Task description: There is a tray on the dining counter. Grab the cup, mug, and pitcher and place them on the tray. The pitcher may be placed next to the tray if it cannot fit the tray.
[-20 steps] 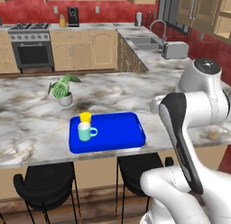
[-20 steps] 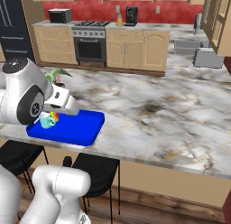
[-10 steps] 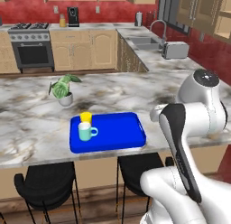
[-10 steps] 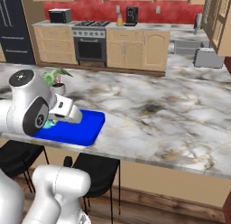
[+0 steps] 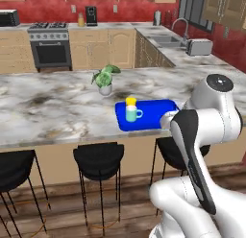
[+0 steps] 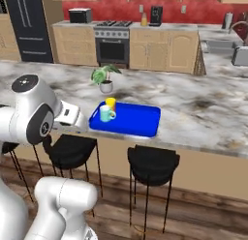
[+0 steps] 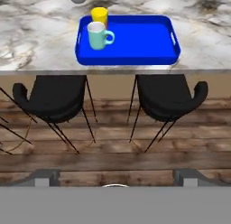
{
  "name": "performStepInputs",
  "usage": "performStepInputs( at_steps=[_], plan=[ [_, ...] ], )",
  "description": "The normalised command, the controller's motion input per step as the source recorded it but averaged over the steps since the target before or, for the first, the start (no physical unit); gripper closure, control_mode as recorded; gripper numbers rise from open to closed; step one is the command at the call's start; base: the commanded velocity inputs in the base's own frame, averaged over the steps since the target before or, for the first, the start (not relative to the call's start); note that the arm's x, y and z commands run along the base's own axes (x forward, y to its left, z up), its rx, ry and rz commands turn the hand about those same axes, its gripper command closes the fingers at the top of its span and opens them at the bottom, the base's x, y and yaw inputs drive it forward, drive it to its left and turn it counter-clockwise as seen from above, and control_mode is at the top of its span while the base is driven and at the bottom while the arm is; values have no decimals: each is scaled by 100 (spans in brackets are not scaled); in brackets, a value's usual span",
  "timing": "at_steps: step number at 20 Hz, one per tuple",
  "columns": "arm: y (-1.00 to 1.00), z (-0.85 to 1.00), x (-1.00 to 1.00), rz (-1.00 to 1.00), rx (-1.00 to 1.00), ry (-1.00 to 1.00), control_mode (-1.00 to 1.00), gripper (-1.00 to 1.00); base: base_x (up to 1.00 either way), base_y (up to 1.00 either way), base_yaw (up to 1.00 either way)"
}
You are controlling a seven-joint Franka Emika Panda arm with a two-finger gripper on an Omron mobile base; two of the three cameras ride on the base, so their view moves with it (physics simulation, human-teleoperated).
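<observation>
Jaws spread wide and empty, pulled back off the marble-topped counter (image 7: 40, 42). On the flat bright blue tray (image 7: 140, 40) at its near edge, teal handled mug (image 7: 98, 35) and yellow cup (image 7: 99, 14) stand together at one end.

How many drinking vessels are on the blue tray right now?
2: the yellow cup at the tray's far left corner, and the teal mug just in front of it.

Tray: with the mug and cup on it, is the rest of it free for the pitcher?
Yes. The mug and cup crowd the tray's left end in the hand view; the rest is bare blue.
</observation>
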Motion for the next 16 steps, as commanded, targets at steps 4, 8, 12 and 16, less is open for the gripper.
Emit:
performStepInputs(
  at_steps=[4,8,12,16],
  plan=[
    [0,0,0,0,0,0,100,-100,-76,100,0],
    [0,0,0,0,0,0,100,-100,-63,100,-1],
    [0,0,0,0,0,0,100,-100,-46,100,-2],
    [0,0,0,0,0,0,100,-100,-22,100,-5]
  ],
)
